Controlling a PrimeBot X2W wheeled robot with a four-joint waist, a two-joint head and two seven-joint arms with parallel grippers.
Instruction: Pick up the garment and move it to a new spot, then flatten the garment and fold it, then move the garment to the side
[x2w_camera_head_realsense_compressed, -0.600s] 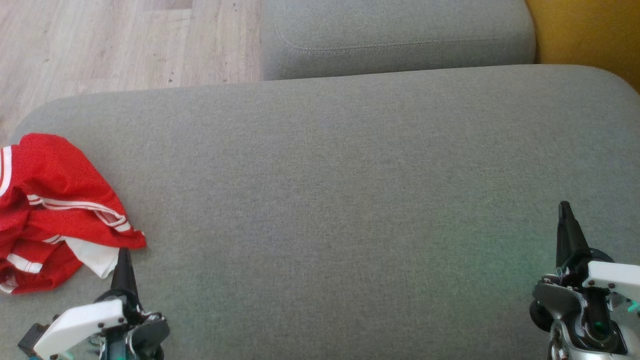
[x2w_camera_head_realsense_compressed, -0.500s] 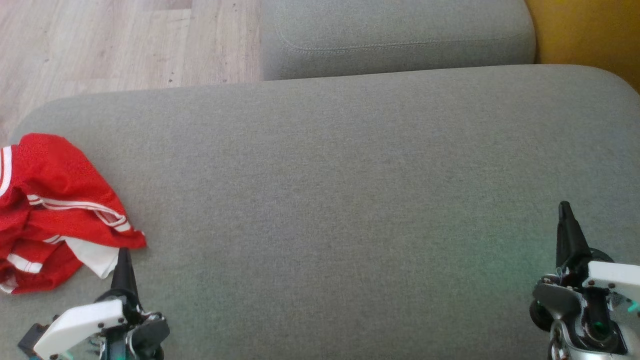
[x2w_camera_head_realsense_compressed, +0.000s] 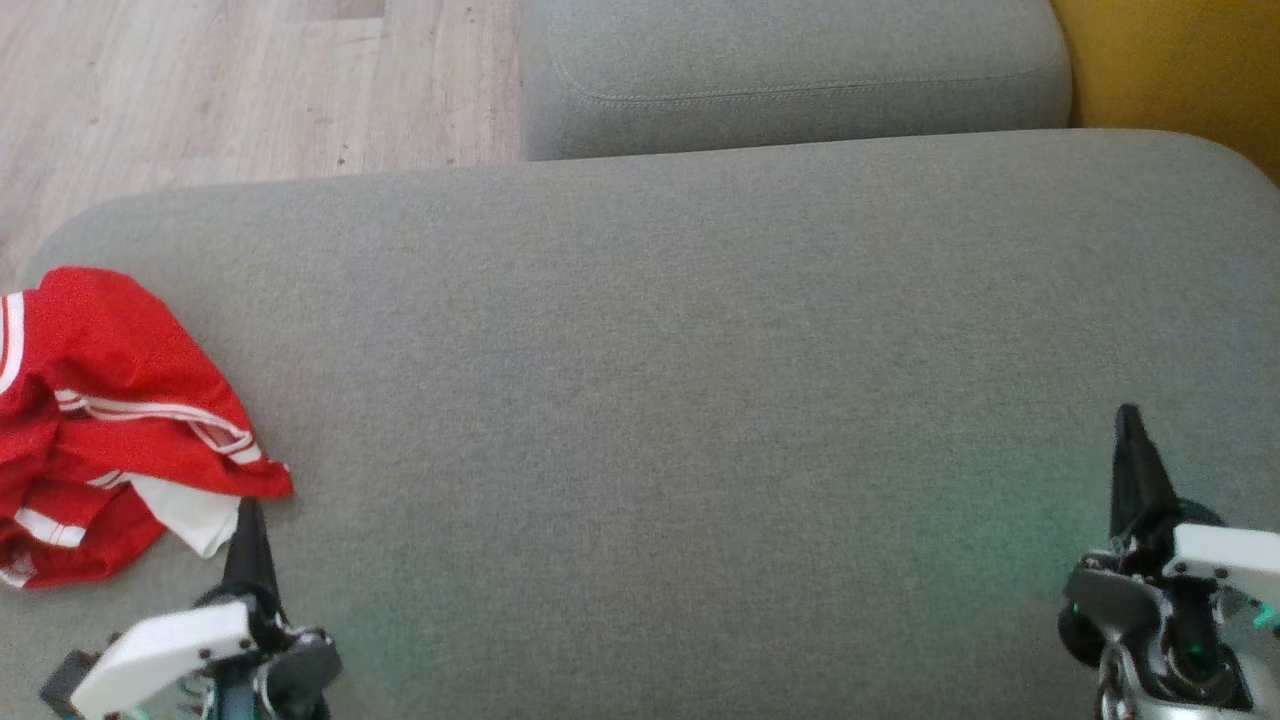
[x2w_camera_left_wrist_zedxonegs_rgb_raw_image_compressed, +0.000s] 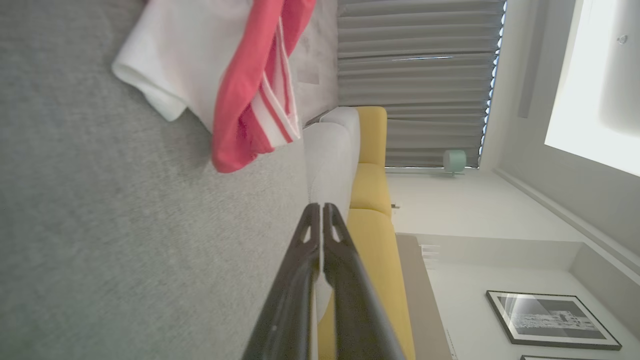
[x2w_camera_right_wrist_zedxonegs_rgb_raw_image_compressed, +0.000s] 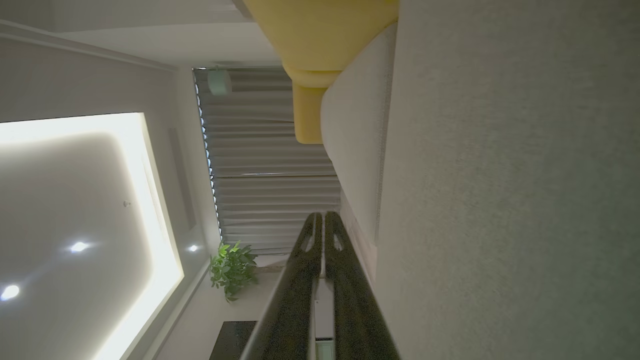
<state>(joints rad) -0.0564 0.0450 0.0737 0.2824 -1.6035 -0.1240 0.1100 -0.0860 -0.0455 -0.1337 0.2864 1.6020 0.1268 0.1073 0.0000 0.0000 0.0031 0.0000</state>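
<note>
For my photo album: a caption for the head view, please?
Crumpled red-and-white mesh garment lies on the grey fabric cushion, near the shut left claw.

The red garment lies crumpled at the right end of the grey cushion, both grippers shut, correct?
No: the head view shows the garment crumpled at the left end of the grey cushion. The left gripper and right gripper are indeed shut.

The left gripper (x2w_camera_head_realsense_compressed: 247, 512) has long, tapering black fingers mounted on a white plate studded with dark screws; the right gripper (x2w_camera_head_realsense_compressed: 1128, 420) matches, adding a grey rounded wrist housing, thin cables and teal-green lights.
</note>
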